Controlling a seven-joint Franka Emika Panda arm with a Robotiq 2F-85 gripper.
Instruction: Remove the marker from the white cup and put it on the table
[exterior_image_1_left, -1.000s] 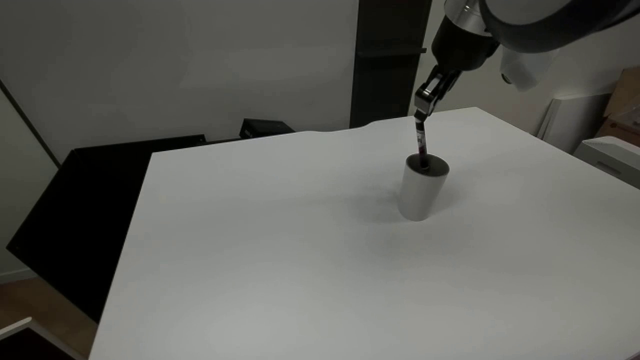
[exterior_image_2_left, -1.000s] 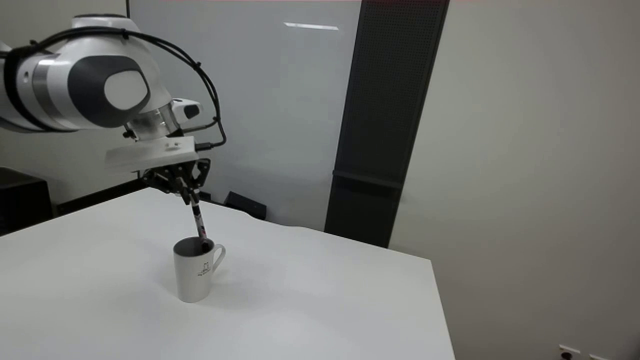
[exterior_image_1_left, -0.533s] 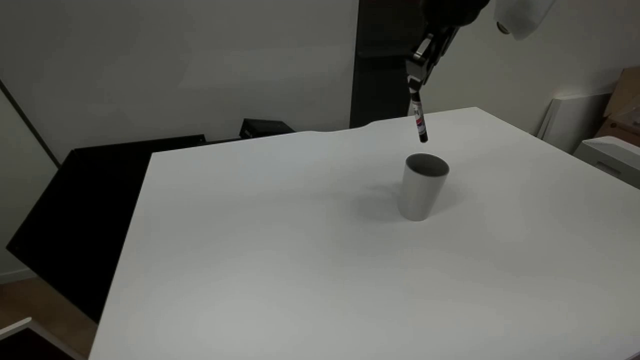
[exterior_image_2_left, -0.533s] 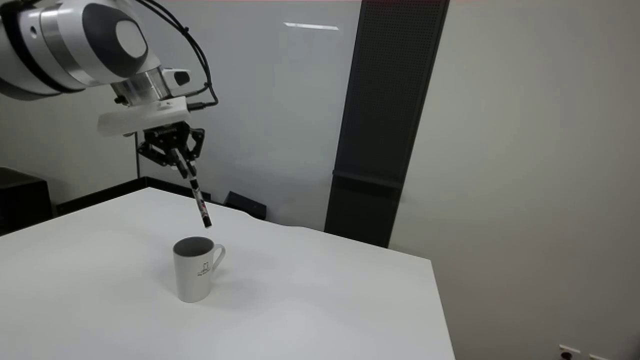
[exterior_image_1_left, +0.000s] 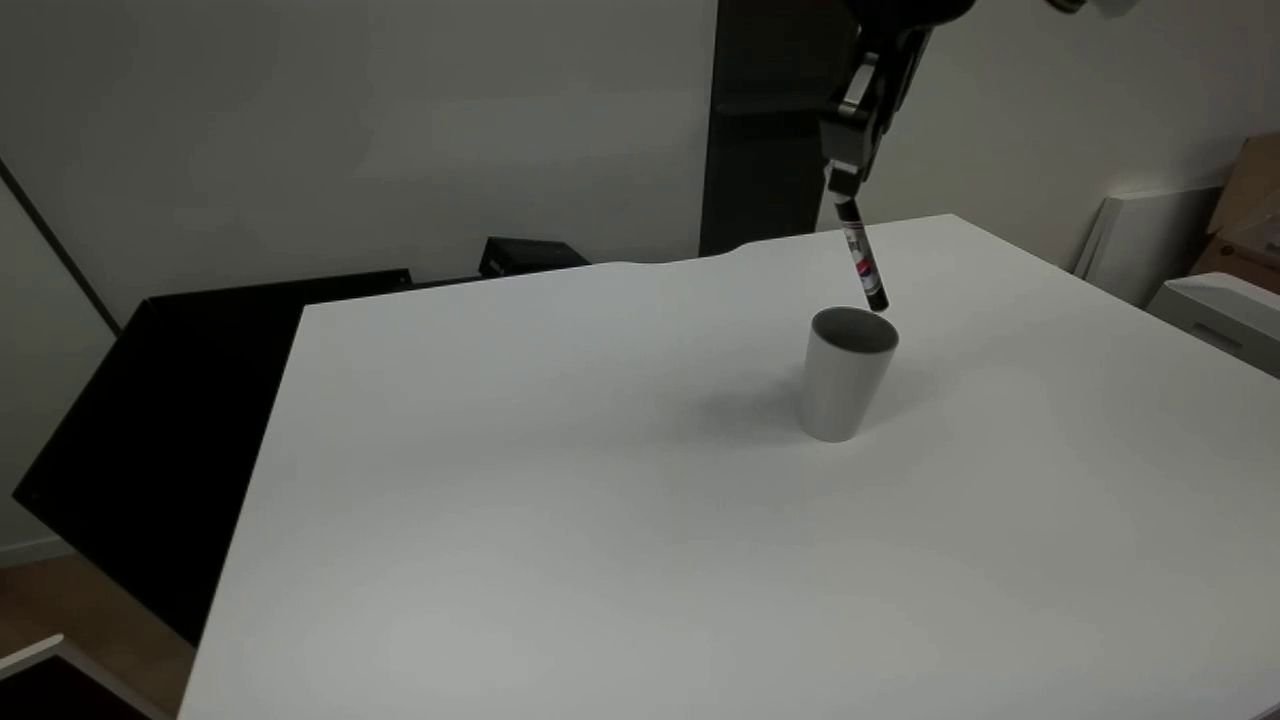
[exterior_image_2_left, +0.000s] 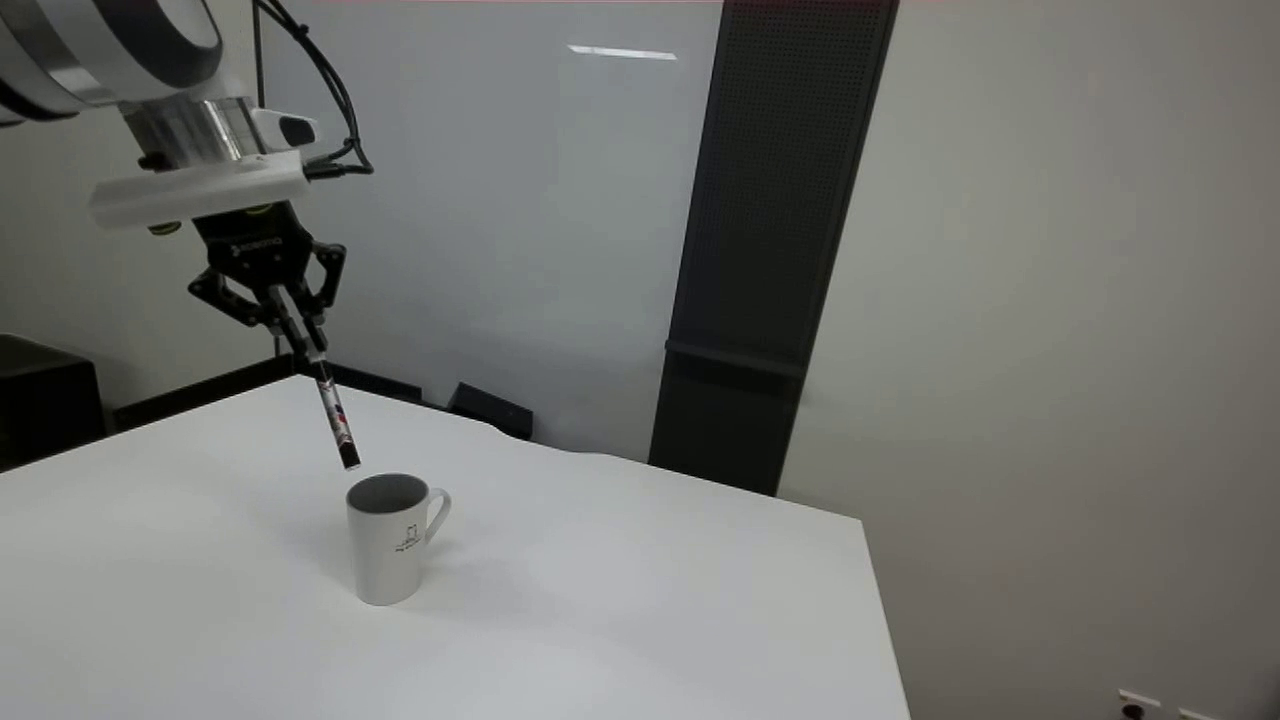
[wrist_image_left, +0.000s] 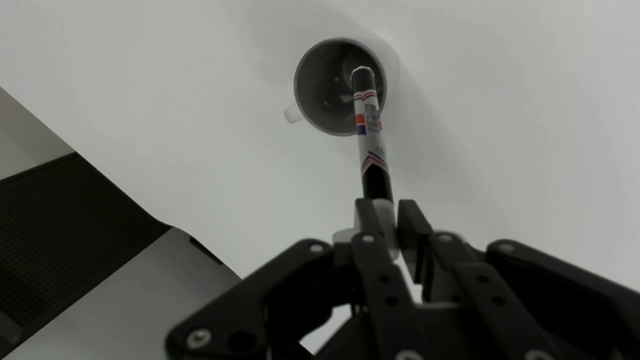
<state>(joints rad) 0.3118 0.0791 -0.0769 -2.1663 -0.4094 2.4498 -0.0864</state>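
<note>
Pinching the marker (wrist_image_left: 371, 132) by its upper end in the gripper (wrist_image_left: 388, 214); slanting down below the grip and ending near the cup (exterior_image_2_left: 383, 555), outside and apart.

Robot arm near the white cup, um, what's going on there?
A robot arm has its gripper shut on the upper part of the marker, holding it tilted in the air. The marker is out of the white cup, its lower end clear of the rim in an exterior view. The cup stands upright on the table. The marker is not on the table yet.
</note>
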